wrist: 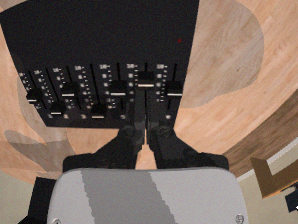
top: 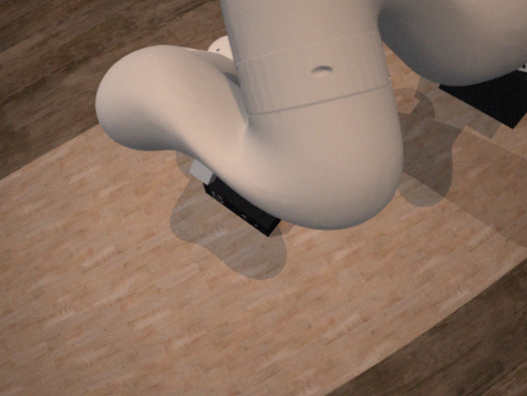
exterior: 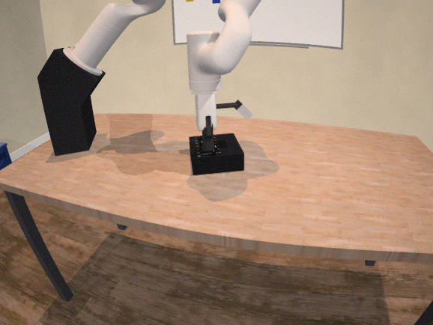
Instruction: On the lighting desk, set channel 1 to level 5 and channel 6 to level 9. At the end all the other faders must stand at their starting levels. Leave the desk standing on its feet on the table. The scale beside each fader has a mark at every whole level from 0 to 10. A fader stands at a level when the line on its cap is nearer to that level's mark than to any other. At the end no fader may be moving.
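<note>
The lighting desk is a black box standing flat on the wooden table; in the top view only its front edge shows under the arm. In the wrist view the desk shows a row of several faders with light cap lines at different heights. My gripper points straight down onto the desk's left part. In the wrist view my gripper is shut with nothing between the fingers. Its tips sit in the second fader lane from the right, just below that fader's cap. I cannot tell whether they touch it.
The arm's black base stands at the table's back left and also shows in the overhead view. The arm's white links hide most of the desk from above. A grey camera block sticks out beside the wrist.
</note>
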Robot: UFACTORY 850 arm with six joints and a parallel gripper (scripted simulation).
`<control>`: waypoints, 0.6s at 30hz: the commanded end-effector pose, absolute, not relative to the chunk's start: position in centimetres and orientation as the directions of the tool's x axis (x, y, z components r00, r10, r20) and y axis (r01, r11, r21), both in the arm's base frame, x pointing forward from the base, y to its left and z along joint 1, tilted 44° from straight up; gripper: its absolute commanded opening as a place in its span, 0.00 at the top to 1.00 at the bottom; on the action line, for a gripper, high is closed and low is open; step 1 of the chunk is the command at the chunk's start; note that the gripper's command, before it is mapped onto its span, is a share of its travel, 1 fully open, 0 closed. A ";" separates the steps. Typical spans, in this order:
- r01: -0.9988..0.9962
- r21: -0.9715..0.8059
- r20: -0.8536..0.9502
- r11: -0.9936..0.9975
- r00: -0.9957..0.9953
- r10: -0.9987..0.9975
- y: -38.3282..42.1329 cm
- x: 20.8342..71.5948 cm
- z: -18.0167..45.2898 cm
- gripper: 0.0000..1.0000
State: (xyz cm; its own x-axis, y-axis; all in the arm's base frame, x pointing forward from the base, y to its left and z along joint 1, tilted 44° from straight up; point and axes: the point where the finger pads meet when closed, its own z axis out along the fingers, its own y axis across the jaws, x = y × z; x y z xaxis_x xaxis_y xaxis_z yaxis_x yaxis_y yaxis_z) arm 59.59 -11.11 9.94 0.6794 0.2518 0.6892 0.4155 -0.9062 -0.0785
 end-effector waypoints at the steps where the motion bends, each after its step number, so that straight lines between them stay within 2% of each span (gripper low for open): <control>1: 0.415 -0.078 0.690 -0.906 0.679 0.252 -11.1 59.7 10.1 1.00; 18: 0.415 -0.078 0.690 -0.906 0.679 0.252 -11.0 59.9 10.3 1.00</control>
State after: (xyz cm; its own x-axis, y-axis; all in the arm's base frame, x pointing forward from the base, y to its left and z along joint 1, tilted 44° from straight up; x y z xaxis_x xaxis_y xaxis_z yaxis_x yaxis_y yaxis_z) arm 59.86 -11.01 10.21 0.6794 0.2518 0.6892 0.4155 -0.9062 -0.0786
